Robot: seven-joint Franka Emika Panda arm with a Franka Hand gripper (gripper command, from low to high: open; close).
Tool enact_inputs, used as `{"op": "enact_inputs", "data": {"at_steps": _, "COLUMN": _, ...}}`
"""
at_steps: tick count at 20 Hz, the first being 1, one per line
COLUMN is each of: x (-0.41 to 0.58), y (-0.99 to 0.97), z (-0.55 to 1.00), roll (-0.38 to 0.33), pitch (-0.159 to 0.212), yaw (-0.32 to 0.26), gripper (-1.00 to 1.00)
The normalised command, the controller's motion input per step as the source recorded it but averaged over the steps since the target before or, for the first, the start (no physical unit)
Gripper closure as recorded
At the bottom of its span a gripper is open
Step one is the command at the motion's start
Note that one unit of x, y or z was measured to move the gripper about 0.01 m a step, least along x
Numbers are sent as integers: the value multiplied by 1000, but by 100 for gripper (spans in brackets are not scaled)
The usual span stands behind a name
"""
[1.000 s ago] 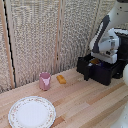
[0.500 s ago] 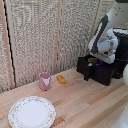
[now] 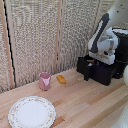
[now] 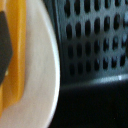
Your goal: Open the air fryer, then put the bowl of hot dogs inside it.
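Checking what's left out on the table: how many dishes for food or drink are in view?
3: a patterned plate at the table's near edge, a pink cup behind it, and the bowl, seen close in the wrist view over the air fryer's perforated drawer.

Arm bent over, wrist pointing down
The gripper (image 3: 93, 58) hung low; couldn't see how its fingers stood.

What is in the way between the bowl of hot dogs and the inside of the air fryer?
Nothing visible. In the wrist view the bowl shows its white rim directly against the perforated black interior of the air fryer, with no object between them.
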Motion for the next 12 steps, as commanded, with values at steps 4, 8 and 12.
{"op": "enact_inputs", "data": {"at_steps": 4, "x": 149, "y": 133, "z": 681, "roll": 4, "pitch": 15, "yaw": -34, "gripper": -100}}
{"op": "enact_inputs", "data": {"at_steps": 8, "x": 134, "y": 106, "z": 737, "roll": 65, "pitch": 40, "yaw": -47, "gripper": -100}}
{"op": "enact_inputs", "data": {"at_steps": 12, "x": 129, "y": 159, "z": 855, "roll": 61, "pitch": 93, "yaw": -25, "gripper": -100}}
